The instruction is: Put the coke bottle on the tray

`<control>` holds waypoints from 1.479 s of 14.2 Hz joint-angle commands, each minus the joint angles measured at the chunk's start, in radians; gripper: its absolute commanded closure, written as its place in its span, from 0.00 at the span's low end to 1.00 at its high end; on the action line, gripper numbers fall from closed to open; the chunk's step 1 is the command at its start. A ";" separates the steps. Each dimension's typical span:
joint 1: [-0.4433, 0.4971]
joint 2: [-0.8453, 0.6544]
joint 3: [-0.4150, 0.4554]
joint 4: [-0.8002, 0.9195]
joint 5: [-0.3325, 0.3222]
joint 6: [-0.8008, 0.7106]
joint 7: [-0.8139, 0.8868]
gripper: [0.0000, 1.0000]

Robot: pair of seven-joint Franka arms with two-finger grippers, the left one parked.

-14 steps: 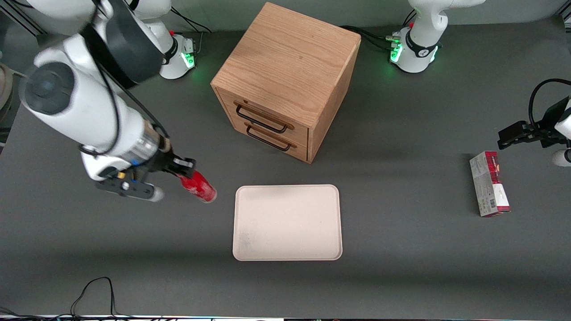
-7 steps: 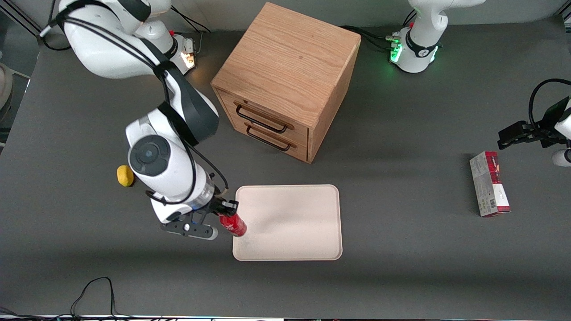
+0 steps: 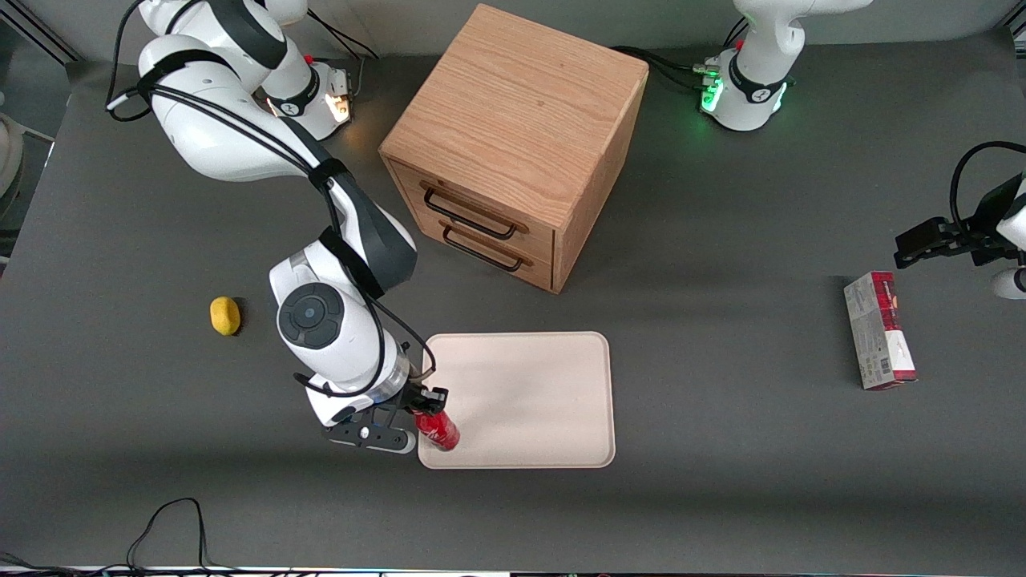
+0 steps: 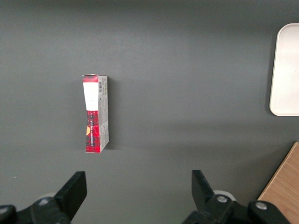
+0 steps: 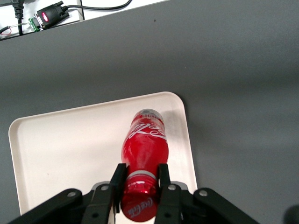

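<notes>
The red coke bottle (image 3: 437, 430) hangs by its neck in my right gripper (image 3: 425, 405), which is shut on it just below the red cap. The bottle's base is over the corner of the cream-white tray (image 3: 529, 393) that is nearest the front camera and toward the working arm's end. In the right wrist view the bottle (image 5: 145, 147) with its white script shows above the tray (image 5: 60, 149), close to the tray's rim, and the fingers (image 5: 117, 179) of the gripper (image 5: 140, 179) clamp the neck on both sides. I cannot tell whether the base touches the tray.
A wooden two-drawer cabinet (image 3: 513, 144) stands farther from the front camera than the tray. A small yellow object (image 3: 225, 315) lies toward the working arm's end. A red-and-grey carton (image 3: 879, 330) lies toward the parked arm's end, also in the left wrist view (image 4: 96, 114).
My right gripper has carried the bottle from beside the tray toward the front camera and over the tray's near corner, coming lower. The yellow object has come into sight as the arm moved.
</notes>
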 commanded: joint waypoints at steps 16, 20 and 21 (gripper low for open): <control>0.003 0.043 -0.012 0.032 -0.035 0.060 0.022 0.00; -0.043 -0.069 -0.010 -0.015 -0.027 -0.050 0.008 0.00; -0.064 -0.135 -0.010 -0.085 -0.019 -0.075 -0.021 0.00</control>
